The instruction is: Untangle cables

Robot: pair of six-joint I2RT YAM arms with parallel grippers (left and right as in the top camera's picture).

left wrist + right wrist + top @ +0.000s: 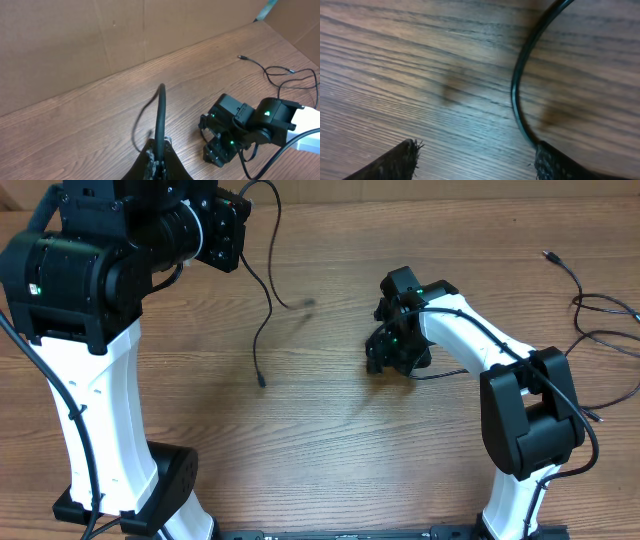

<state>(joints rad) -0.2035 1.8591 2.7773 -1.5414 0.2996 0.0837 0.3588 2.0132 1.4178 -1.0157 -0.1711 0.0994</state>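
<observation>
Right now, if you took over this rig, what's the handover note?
Left gripper: shut on one black cable, raised, with the cable hanging toward the wooden table.
Right gripper: open, low over the table, gripping nothing.
Other cables: looped together at the table's right edge.
Done: one cable is clear of the pile.
Left: lay it down, then separate the rest.

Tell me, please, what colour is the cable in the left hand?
Black; the cable shows best in the left wrist view.

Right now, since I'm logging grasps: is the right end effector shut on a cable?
No: the right end effector shows fingers wide apart in its wrist view, the cable lying beside one, unpinched.
</observation>
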